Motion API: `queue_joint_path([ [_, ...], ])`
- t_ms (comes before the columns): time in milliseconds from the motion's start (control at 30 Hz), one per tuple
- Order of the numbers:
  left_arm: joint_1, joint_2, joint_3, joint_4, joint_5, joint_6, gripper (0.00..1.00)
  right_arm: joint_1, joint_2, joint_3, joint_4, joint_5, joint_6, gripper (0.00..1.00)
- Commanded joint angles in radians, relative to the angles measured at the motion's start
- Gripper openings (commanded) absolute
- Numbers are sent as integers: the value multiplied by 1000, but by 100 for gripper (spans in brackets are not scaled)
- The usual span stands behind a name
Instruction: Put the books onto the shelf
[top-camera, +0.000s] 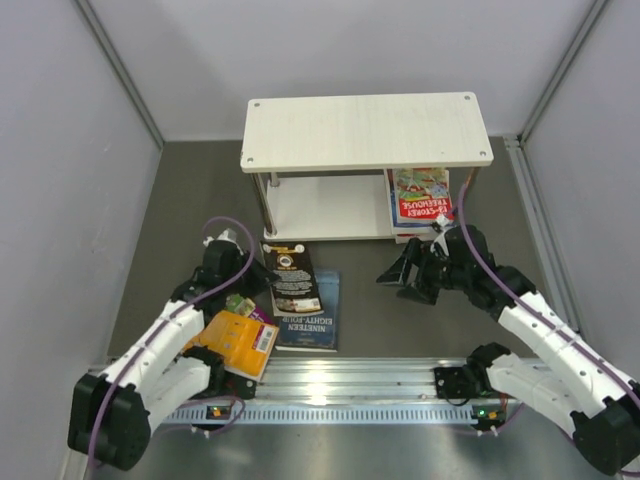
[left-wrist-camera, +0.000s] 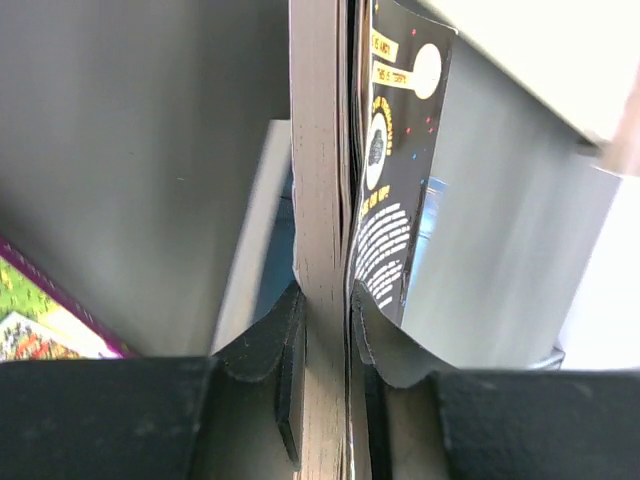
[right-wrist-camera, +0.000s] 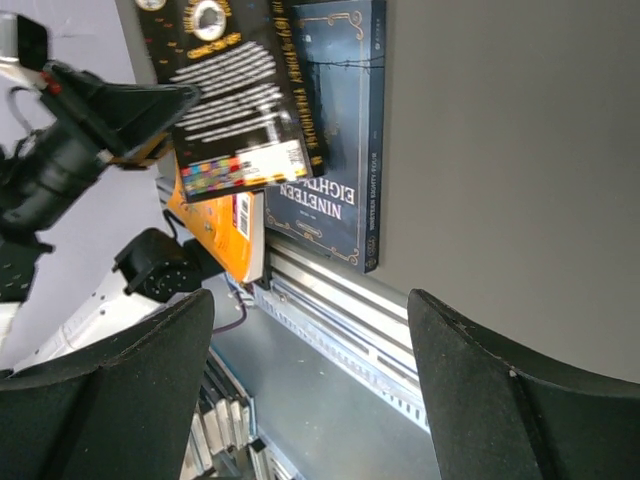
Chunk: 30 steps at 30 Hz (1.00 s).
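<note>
My left gripper (top-camera: 258, 272) is shut on the page edge of a black book (top-camera: 293, 280), whose starred cover (left-wrist-camera: 395, 200) runs up the left wrist view between the fingers (left-wrist-camera: 285, 345). Under it a dark blue book (top-camera: 312, 318) lies flat on the floor. An orange-yellow book (top-camera: 240, 343) and a purple-green one (top-camera: 243, 305) sit by my left arm. The pale shelf (top-camera: 365, 130) stands at the back, with a cartoon-covered stack (top-camera: 420, 200) on its lower board at the right. In front of that stack my right gripper (top-camera: 405, 280) hangs open and empty.
An aluminium rail (top-camera: 330, 385) runs along the near edge between the arm bases. Grey walls close in on the left, right and back. The right wrist view takes in the dark blue book (right-wrist-camera: 335, 130), the orange-yellow book (right-wrist-camera: 220, 230) and the rail (right-wrist-camera: 340, 310).
</note>
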<state>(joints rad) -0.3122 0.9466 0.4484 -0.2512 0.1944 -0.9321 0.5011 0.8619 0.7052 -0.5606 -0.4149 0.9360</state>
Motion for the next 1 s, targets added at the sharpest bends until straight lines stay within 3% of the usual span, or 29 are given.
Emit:
queue_joint_path([
  [0, -5, -92, 117, -72, 34, 36, 0, -4, -41, -35, 37, 8, 4, 78],
  [167, -8, -126, 187, -53, 88, 47, 0, -3, -89, -78, 47, 5, 21, 78],
  [467, -50, 66, 245, 176, 97, 1, 0, -3, -124, -136, 123, -33, 86, 78],
  [600, -99, 196, 272, 269, 41, -34, 0, -3, -110, -144, 205, -38, 126, 78],
  [800, -131, 311, 346, 254, -126, -100, 0, 2, -54, -165, 370, -38, 199, 78],
  [967, -133, 371, 392, 205, -165, -122, 0, 37, 48, -214, 580, -18, 297, 78],
])
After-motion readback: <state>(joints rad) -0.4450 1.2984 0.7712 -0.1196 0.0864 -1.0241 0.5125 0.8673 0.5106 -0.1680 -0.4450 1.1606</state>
